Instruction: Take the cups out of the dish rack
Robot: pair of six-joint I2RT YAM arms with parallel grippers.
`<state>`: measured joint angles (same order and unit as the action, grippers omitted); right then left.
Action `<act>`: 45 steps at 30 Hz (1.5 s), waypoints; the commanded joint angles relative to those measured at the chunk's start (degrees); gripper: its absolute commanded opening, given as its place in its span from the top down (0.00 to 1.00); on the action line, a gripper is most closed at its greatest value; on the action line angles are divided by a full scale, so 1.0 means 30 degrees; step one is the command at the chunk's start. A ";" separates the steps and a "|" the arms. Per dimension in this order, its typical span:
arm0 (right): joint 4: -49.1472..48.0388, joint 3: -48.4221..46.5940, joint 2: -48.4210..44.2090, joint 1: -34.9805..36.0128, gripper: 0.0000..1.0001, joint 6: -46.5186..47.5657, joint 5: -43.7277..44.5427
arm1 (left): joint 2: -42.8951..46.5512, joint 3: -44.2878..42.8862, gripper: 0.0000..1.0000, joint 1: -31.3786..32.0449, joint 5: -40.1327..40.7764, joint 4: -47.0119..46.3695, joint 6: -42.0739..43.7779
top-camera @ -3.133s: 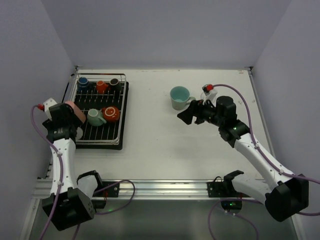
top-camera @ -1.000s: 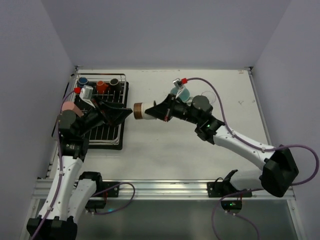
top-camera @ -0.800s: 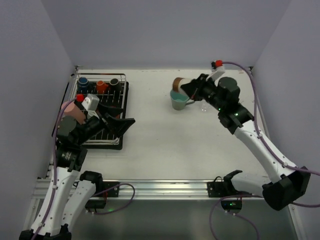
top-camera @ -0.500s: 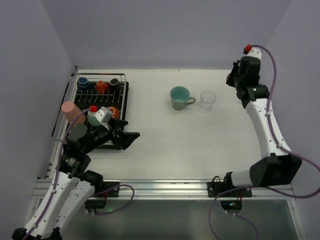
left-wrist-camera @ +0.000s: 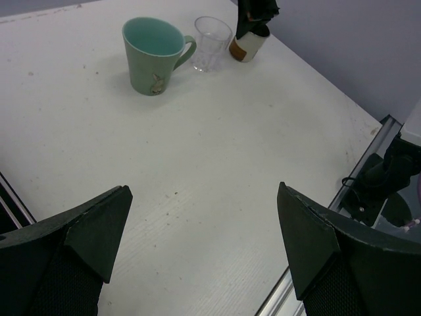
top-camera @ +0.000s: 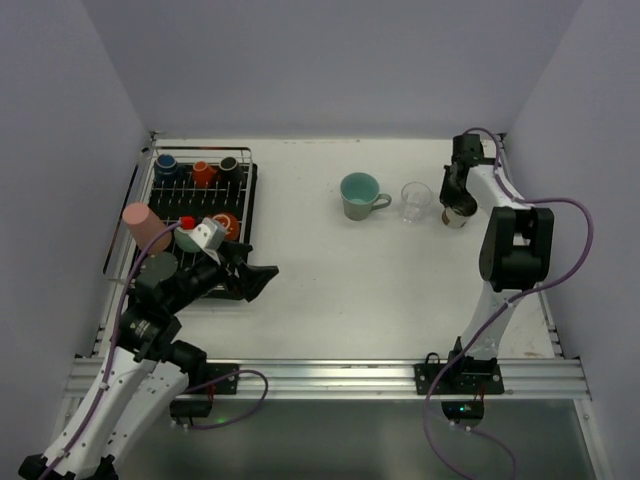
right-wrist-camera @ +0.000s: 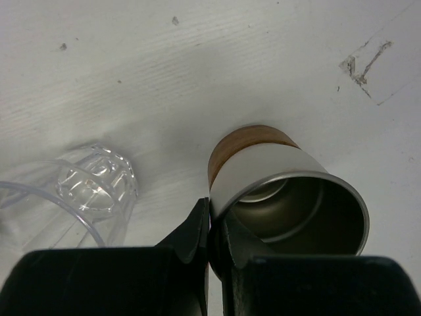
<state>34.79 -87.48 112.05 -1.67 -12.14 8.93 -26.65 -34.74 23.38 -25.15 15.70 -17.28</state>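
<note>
Since half a second back the right arm has swung down from up high, and now the metal cup [top-camera: 458, 215] sits just right of the clear glass [top-camera: 416, 202], on the surface or a hair off it, can't tell. The right end effector [right-wrist-camera: 209, 212] is pinched on its rim, on the glass side. Cup looks light, stiff, slick, with no handle, so the rim's the sensible grip. Mouth up, long axis tilted away from the glass, brown band at the bottom. The left end effector [left-wrist-camera: 202, 191] gapes wide and empty, well left of the glass.
</note>
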 commanded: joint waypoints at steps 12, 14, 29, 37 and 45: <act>-0.0374 -0.1219 0.0327 0.0030 0.74 -0.0171 -0.0254 | -0.0548 0.0009 0.00 0.0031 0.0677 0.0361 0.0368; -0.0404 -0.1307 0.0034 0.0001 0.62 -0.0375 -0.0281 | -0.0578 0.0008 0.00 -0.0086 0.0823 0.0419 0.0368; -0.8942 0.8613 -1.3895 0.1368 0.23 -0.4912 -0.7564 | -0.3945 -0.4642 0.00 -0.0409 1.2211 0.3172 -0.1709; -1.3114 1.5035 -1.8421 0.6298 0.01 -0.6438 -1.0851 | -0.5967 -0.6554 0.00 -0.0467 2.2761 0.3145 -0.2065; -1.4143 1.6328 -1.9330 0.6710 0.01 -0.6675 -1.2468 | -0.8515 -0.7610 0.00 -0.6143 2.0608 0.3996 -0.1740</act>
<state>-1.65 -38.79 56.77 18.13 -31.05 -25.32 -50.37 -55.24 12.01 37.10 26.85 -21.56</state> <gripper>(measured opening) 0.990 0.997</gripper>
